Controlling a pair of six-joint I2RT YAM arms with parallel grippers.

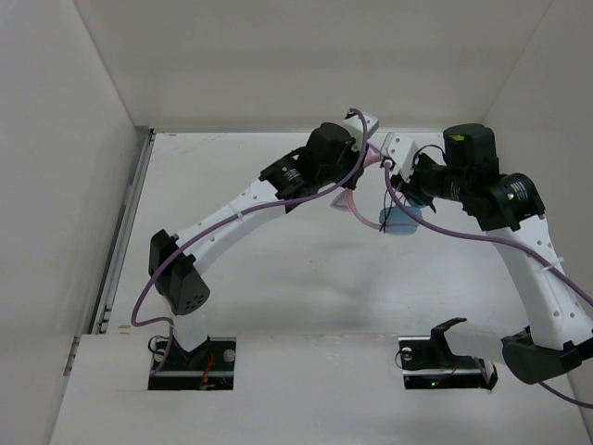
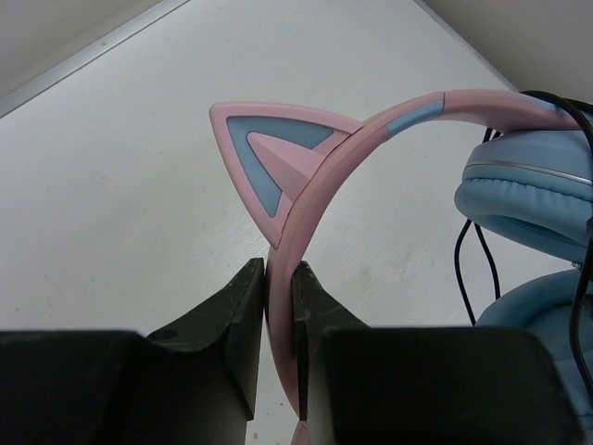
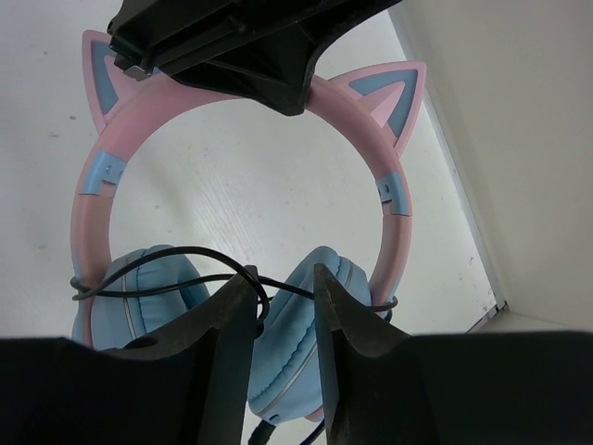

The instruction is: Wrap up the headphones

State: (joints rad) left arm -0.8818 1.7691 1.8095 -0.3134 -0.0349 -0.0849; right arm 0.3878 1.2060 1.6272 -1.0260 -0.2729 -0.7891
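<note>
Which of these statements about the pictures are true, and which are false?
1. The left gripper is shut on the pink headband. True.
2. The ear cups are pink. False: they are light blue.
3. The headband carries two cat ears. True.
4. A black cable runs across the ear cups. True.
5. The right gripper clamps a cat ear. False: its jaws stand apart, down by the ear cups.
</note>
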